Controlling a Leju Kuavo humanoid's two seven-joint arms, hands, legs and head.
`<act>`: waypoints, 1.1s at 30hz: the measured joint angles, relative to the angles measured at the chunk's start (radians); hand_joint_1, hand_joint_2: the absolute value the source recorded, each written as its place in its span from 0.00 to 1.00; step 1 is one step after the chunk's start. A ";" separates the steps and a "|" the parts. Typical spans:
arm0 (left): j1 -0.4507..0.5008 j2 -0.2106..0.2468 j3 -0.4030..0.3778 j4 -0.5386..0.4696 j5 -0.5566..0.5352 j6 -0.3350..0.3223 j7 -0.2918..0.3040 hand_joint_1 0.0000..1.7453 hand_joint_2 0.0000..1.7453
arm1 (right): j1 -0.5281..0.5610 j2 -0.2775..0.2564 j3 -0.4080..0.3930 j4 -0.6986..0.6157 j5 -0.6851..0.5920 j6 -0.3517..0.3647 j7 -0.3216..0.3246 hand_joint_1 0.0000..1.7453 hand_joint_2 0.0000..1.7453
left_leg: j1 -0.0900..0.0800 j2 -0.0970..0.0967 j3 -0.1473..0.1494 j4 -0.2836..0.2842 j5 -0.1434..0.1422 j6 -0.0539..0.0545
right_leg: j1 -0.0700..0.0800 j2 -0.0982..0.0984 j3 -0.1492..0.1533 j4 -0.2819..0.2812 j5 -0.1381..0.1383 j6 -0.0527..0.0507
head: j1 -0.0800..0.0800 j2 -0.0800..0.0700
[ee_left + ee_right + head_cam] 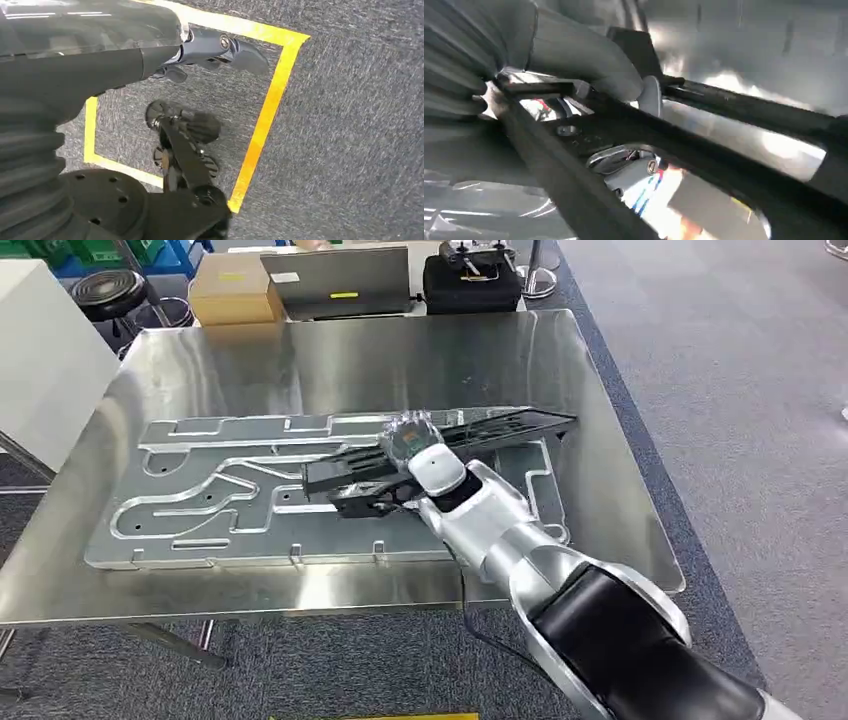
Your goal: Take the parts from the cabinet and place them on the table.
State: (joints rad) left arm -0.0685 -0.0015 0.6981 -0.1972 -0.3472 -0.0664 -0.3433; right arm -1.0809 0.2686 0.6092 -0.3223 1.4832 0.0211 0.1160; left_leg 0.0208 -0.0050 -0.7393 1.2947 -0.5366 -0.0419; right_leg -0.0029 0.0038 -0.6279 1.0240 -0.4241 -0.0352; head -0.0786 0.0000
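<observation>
A long black frame part (510, 425) lies slantwise over a large machined silver plate (200, 510) on the shiny metal table (600, 470). My right hand (415, 445) grips this black part near its middle, with the silver arm reaching in from the lower right. In the right wrist view the grey thumb (574, 55) presses on the black part (744, 107) close above the reflective metal. Whether the part rests on the plate I cannot tell. My left hand (200, 90) hangs over the carpet with its fingers apart and nothing in it.
Beyond the table's far edge stand a cardboard box (235, 290), a grey case (335, 282) and a black case (470, 280). A black stool (110, 290) and a white cabinet (45, 360) are at the left. Yellow tape (265, 115) marks the grey carpet.
</observation>
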 joint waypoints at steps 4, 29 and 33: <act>-0.001 -0.002 0.000 0.000 0.001 -0.008 -0.018 0.00 1.00 | 0.005 0.013 0.000 0.019 -0.008 0.050 0.041 0.00 0.00 | -0.009 -0.001 0.135 -0.274 0.101 0.017 | 0.008 0.003 0.002 0.005 -0.006 0.011 | 0.000 0.000; 0.007 -0.028 0.032 0.000 -0.010 0.008 0.013 0.00 0.00 | 0.064 0.011 -0.341 -0.177 -0.629 -0.326 -0.543 0.00 0.00 | -0.002 0.004 0.003 0.030 -0.040 -0.001 | 0.001 -0.006 0.016 -0.006 -0.005 -0.001 | 0.000 0.000; 0.012 -0.026 0.049 0.000 -0.010 -0.007 0.012 0.00 0.00 | 0.177 -0.076 -0.389 -0.459 -0.797 -0.402 -0.591 0.00 0.00 | -0.002 0.004 0.114 -0.198 0.094 0.009 | 0.000 -0.006 0.019 -0.001 -0.011 0.007 | 0.000 0.000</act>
State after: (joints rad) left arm -0.0566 -0.0278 0.7470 -0.1972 -0.3574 -0.0733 -0.3311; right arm -0.9041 0.1925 0.2205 -0.7812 0.6861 -0.3807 -0.4753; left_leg 0.0191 -0.0009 -0.6252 1.0965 -0.4422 -0.0324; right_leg -0.0033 -0.0027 -0.6085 1.0232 -0.4347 -0.0283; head -0.0786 0.0000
